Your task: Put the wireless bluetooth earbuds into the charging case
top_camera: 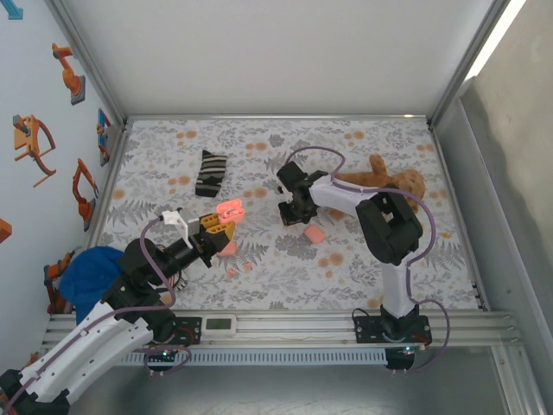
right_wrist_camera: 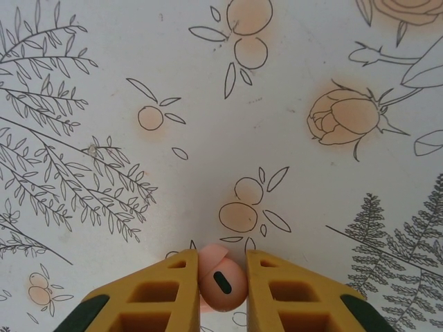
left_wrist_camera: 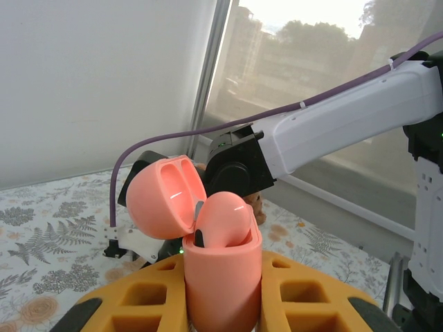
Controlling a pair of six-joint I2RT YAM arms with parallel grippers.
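The step in hand looked like the grasp of an earbud meant for the case. The right gripper [right_wrist_camera: 221, 259] had its yellow fingers [right_wrist_camera: 173, 283] closed in from both sides on a tiny salmon-pink earbud [right_wrist_camera: 223, 283]. The bud's dark slot faced the wrist camera above the floral cloth [right_wrist_camera: 297, 173]; whether the bud had cleared the cloth or was resting on it could not be told. The left gripper [top_camera: 219, 227] was clamped on the body of the charging case [left_wrist_camera: 221, 283]. It held the case upright off the table, lid [left_wrist_camera: 160, 197] swung back and mouth open toward the right arm. A rounded pink form [left_wrist_camera: 227, 218], apparently an earbud already seated, stood in that mouth, and which socket remained free could not be made out. From above, the right gripper sat to the right of the case, apart from it. A second pink case [top_camera: 314, 234] lay on the cloth just beside that gripper, and loose earbuds [top_camera: 232, 271] lay near the left gripper. The next move would likely call for bringing the pinched bud across the gap. It would have to be turned so its stem pointed down into the free socket, then lowered without knocking the lid. The fingers should part only once it sat home, while the left arm kept the case steady. So small a piece, pinched near the fingertips, could twist or slip on the way.
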